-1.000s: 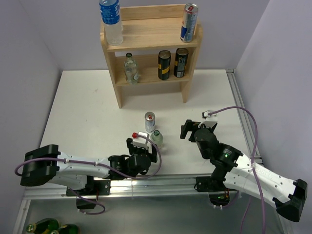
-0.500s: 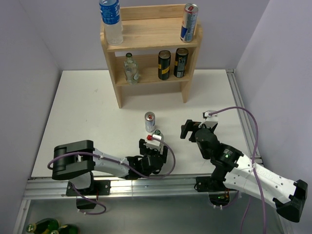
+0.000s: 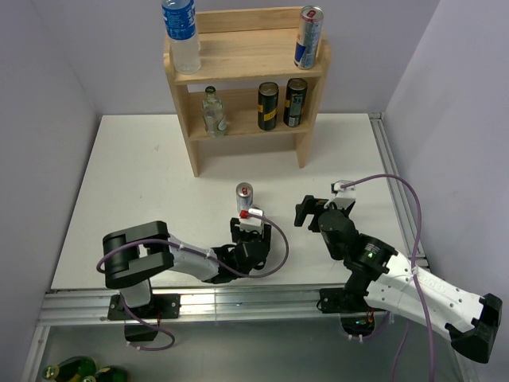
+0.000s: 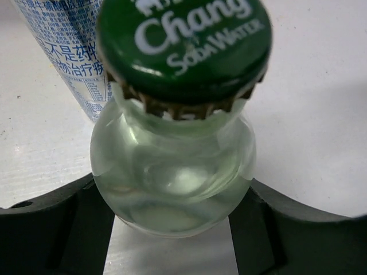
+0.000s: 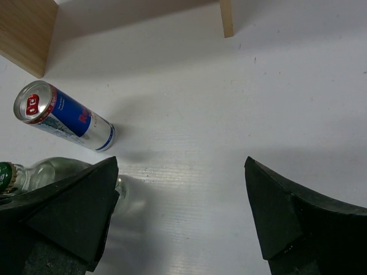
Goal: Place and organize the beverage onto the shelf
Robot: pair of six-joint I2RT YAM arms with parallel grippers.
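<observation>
Left claw [image 4: 172, 200] grips soda bottle [image 4: 172, 149] at wide body, likely for stable upright carry to shelf [image 3: 238, 52]; right claw [image 5: 180, 217] wide, standing clear.

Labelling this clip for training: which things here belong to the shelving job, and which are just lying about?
Job: wooden shelf, Chang soda water bottle, Red Bull can on the table, five drinks already shelved.
Lying about: green bottles below the table's near edge.

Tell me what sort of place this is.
Most likely a robotics lab test cell: two robot arms bolted to a metal rail, a white table boxed in by plain walls, and a small wooden shelf stocked with drinks.
</observation>
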